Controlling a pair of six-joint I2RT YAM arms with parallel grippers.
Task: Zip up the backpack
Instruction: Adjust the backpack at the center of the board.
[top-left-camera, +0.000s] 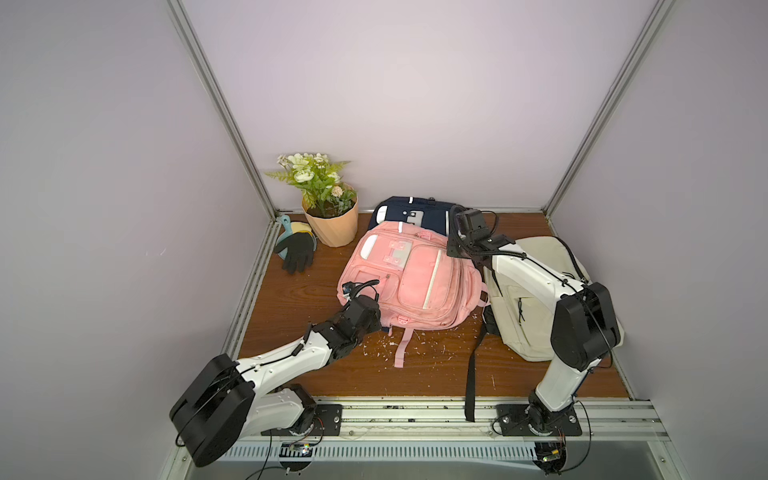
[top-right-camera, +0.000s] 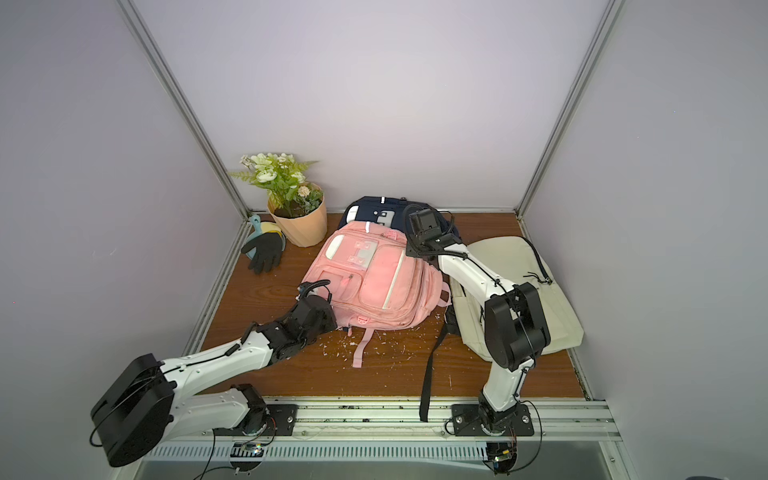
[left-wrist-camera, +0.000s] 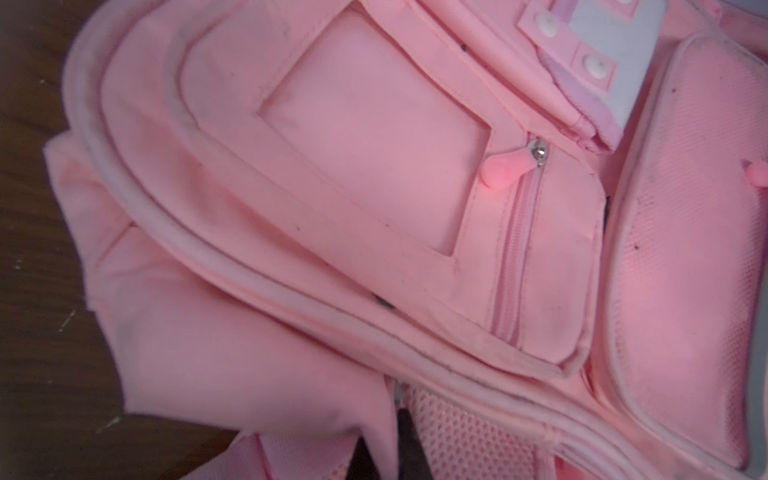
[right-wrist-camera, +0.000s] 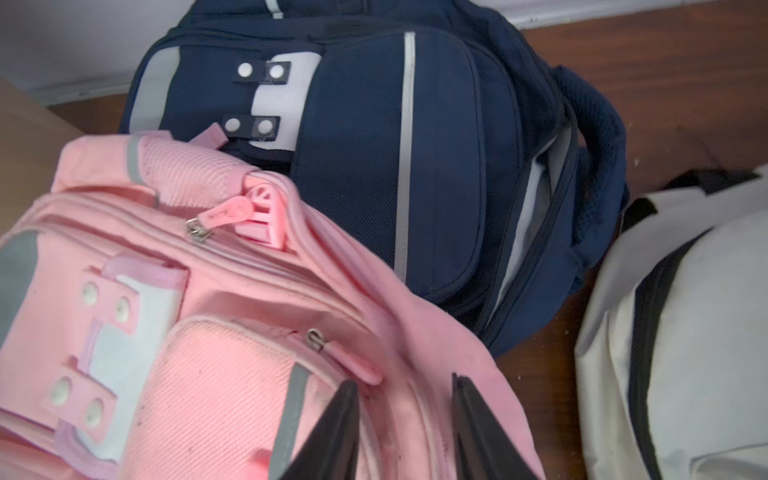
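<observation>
The pink backpack (top-left-camera: 415, 282) (top-right-camera: 374, 286) lies flat in the middle of the wooden table. My left gripper (top-left-camera: 353, 299) (top-right-camera: 309, 299) is at its near-left corner. In the left wrist view its fingertips show around a fold of pink backpack fabric (left-wrist-camera: 257, 374), on which it is shut. A small pocket zipper pull (left-wrist-camera: 505, 172) shows there. My right gripper (right-wrist-camera: 404, 380) (top-left-camera: 452, 252) stands open over the bag's far-right edge, a ridge of pink fabric lying loose between its fingers. The main zipper pull (right-wrist-camera: 224, 216) sits near the bag's top, and a front pocket pull (right-wrist-camera: 353, 361) lies beside one fingertip.
A navy backpack (top-left-camera: 415, 212) (right-wrist-camera: 415, 166) lies behind the pink one, partly under it. A cream backpack (top-left-camera: 536, 299) (right-wrist-camera: 685, 332) lies on the right under the right arm, with a black strap (top-left-camera: 471, 374) reaching the front rail. A flower pot (top-left-camera: 332, 224) and a black glove (top-left-camera: 296, 251) are at the back left.
</observation>
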